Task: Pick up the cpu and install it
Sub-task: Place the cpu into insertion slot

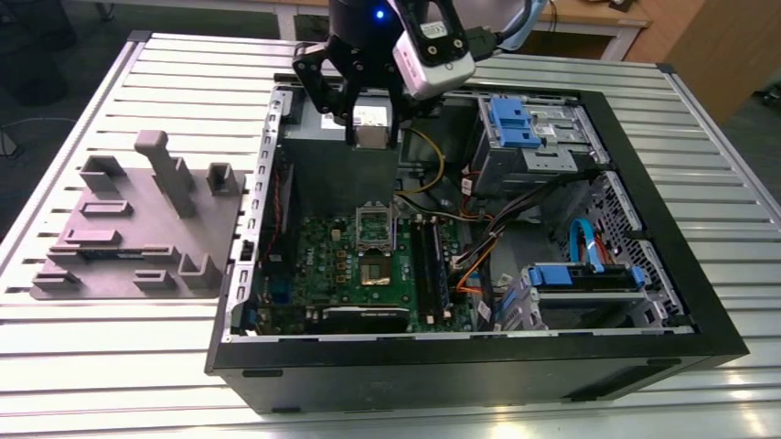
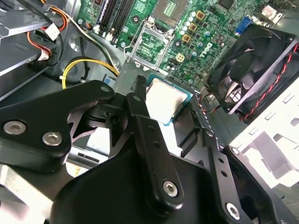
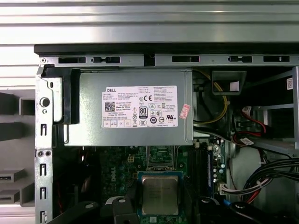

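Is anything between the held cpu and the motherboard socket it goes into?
Nothing visible does. The gripper holds the cpu over the case; the socket lies uncovered, with the yellow cables off to one side.

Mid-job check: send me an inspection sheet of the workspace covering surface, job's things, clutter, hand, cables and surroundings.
Surface: slatted metal table; an open PC case lies on it.
Job's things: the cpu is held in the air above the case, near the power supply; the socket has its frame open and no chip in it.
Clutter: a grey fixture tray on the table, on the exterior view's left of the case.
Hand: the hand is shut on the cpu.
Cables: yellow wires beside the power supply; a blue cable by the drive bays; none across the socket.
Surroundings: wooden furniture beyond the table.
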You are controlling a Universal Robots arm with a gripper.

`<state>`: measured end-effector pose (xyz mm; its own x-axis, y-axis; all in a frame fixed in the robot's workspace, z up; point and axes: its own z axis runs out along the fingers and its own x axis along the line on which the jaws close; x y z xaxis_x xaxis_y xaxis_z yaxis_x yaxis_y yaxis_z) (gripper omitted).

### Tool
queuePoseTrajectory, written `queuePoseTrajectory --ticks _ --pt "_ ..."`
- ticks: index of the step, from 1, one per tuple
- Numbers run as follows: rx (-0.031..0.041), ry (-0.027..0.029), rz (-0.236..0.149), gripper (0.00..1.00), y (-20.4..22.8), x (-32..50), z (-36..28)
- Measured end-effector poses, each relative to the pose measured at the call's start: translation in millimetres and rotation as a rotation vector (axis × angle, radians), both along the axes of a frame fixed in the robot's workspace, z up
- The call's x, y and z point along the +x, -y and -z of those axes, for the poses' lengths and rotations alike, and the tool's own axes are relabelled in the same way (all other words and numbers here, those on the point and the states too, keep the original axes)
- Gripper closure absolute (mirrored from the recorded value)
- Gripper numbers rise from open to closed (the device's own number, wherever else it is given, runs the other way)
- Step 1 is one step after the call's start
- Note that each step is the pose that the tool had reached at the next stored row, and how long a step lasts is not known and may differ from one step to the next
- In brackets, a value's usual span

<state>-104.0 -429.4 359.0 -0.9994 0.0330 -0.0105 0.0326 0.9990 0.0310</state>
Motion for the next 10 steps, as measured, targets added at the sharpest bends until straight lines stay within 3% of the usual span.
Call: queuePoseTrajectory --ticks 10 --pt "-0.0001 0.0000 0.000 0.53 0.3 0.0 2.0"
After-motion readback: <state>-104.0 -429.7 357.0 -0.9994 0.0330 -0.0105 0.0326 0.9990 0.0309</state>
